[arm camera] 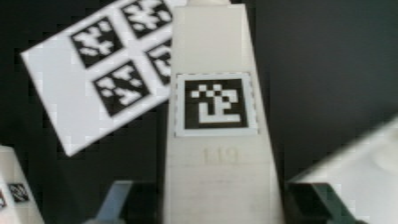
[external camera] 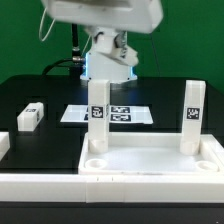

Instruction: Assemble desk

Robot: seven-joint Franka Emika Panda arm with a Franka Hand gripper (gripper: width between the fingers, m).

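Pincer (arm camera: 205,205): we record it partly closed on one tagged leg (arm camera: 214,110), a finger against either side, with the marker board (arm camera: 98,75) showing beyond that leg. Tabletop (external camera: 150,168): we place it at lower centre to lower right of the exterior view, with an upright leg (external camera: 98,115) standing at its far-left corner and a second upright leg (external camera: 193,115) at its far-right corner. We also list a loose leg (external camera: 30,117) lying flat at middle left, apart from the tabletop.

a leg (external camera: 98,95) and another leg (external camera: 194,100) stand upright, open tabletop (external camera: 150,162) between them.
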